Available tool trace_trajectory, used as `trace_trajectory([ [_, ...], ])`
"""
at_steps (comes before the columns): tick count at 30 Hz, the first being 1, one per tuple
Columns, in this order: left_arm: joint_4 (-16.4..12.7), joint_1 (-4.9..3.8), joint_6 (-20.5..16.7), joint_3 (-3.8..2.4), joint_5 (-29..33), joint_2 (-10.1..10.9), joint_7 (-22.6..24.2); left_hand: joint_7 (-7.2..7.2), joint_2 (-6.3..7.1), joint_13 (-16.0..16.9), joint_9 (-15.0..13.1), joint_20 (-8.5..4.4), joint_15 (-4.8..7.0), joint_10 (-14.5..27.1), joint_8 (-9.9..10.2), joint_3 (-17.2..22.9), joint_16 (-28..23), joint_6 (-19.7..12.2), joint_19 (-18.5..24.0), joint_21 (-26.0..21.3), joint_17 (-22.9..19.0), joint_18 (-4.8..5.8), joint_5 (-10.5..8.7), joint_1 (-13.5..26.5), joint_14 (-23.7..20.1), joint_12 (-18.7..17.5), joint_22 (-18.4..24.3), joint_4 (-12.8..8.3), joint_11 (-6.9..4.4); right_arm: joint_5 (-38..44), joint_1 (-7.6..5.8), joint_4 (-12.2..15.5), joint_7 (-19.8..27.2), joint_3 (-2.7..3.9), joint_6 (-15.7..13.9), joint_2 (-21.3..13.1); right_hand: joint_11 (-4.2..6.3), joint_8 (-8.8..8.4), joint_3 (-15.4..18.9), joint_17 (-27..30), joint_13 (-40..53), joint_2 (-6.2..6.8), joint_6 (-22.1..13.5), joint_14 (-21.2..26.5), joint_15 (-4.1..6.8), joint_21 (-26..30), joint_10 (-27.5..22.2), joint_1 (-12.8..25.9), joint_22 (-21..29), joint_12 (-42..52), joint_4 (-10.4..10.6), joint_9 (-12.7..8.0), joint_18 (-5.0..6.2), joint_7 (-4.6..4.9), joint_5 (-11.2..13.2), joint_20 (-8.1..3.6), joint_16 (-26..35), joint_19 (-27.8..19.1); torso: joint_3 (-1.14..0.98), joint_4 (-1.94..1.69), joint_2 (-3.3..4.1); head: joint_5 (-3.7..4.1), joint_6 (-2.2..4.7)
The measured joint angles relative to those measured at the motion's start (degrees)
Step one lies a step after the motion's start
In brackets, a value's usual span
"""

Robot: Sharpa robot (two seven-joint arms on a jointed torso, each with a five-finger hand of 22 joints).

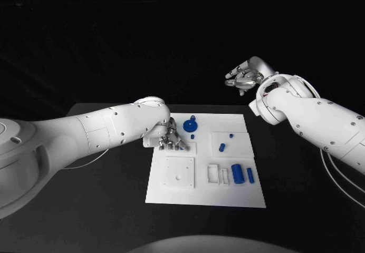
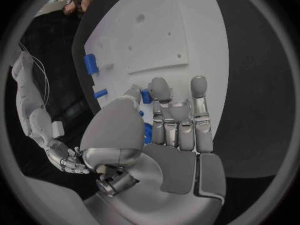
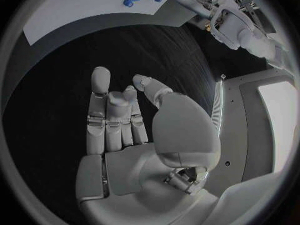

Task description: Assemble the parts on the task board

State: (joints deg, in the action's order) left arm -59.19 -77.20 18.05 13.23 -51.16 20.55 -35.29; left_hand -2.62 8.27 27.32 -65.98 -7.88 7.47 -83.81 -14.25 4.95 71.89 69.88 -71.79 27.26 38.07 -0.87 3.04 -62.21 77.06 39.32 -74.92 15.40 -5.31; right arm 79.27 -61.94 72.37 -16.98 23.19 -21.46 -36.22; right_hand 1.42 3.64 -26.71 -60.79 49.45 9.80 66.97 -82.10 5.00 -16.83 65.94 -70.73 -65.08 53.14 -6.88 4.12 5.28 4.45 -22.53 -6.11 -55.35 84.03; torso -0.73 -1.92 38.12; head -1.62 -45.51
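Left hand (image 1: 169,138) low over the far left part of the task board (image 1: 228,197), fingers (image 2: 199,92) bent and pointing down to the white plate, thumb bent inward beside a small blue part (image 2: 146,96); cannot tell whether anything is pinched there. Just beside this hand, toward the far edge of the board, a round blue part (image 1: 190,125) with a small loop on top. Farther along, near the board's middle, two small blue pegs (image 1: 222,147) on a raised white square. Toward the near right part of the board, a blue cylinder (image 1: 238,173) and a thinner blue bar (image 1: 250,176), lying next to two white blocks (image 1: 218,174). Near left part: a white square plate (image 1: 179,173) with small holes.

Right hand (image 1: 245,77) raised high, past the far right corner of the black worktop (image 1: 114,211), well apart from the board; fingers bent and close together, thumb bent in toward them, holding nothing.
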Motion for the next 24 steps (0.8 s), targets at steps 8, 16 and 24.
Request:
trace_trajectory([
  [8,-0.56,-0.03,0.0,-0.19,-0.15,0.54,-0.14,-0.04,1.14,-0.06,-0.03,0.0,0.0,0.0,0.3,-0.52,0.0,0.04,0.0,0.0,0.15,0.0,0.0,0.9,0.0,0.0,0.0,0.83,0.0,0.01,0.11,-0.03,-0.01,0.0,0.0,0.0,0.0,0.0,0.22,0.0,-0.02,0.0,0.0,0.0,0.0,0.0,0.0,0.0,0.01,0.0,-0.22,0.0,0.0,0.0,0.0,0.0,0.0,0.0,0.03,-0.03,0.01,0.18,0.14],
  [16,-1.08,-0.07,-0.02,-1.32,-0.31,1.14,-0.5,0.06,1.91,-0.13,-0.02,0.0,0.0,0.0,0.97,-0.91,0.0,-0.1,0.0,0.0,0.24,0.0,0.0,1.68,0.0,0.0,0.01,1.21,0.0,0.02,0.18,-0.08,-0.03,0.0,-0.01,0.0,0.0,0.0,0.22,0.0,-0.01,0.0,0.0,0.0,0.0,0.0,0.0,0.0,0.01,0.0,-0.23,0.0,0.0,0.0,0.0,0.0,0.0,0.0,0.03,0.01,0.01,0.04,0.07],
  [24,-2.4,-1.19,-0.07,-3.95,1.04,2.71,-0.86,0.06,1.71,-0.19,-0.01,0.0,0.0,0.0,0.97,-0.91,0.0,-0.1,0.01,0.0,0.3,0.0,0.0,1.88,0.0,0.0,0.01,1.21,0.0,0.71,0.38,-0.44,-0.03,0.0,-0.12,-0.29,0.0,0.0,0.46,0.05,-0.01,0.0,-0.25,0.0,0.0,0.0,0.0,0.0,0.02,0.0,0.01,-0.06,0.01,0.24,0.0,0.0,0.0,0.0,0.0,0.0,-0.01,-0.02,0.64],
])
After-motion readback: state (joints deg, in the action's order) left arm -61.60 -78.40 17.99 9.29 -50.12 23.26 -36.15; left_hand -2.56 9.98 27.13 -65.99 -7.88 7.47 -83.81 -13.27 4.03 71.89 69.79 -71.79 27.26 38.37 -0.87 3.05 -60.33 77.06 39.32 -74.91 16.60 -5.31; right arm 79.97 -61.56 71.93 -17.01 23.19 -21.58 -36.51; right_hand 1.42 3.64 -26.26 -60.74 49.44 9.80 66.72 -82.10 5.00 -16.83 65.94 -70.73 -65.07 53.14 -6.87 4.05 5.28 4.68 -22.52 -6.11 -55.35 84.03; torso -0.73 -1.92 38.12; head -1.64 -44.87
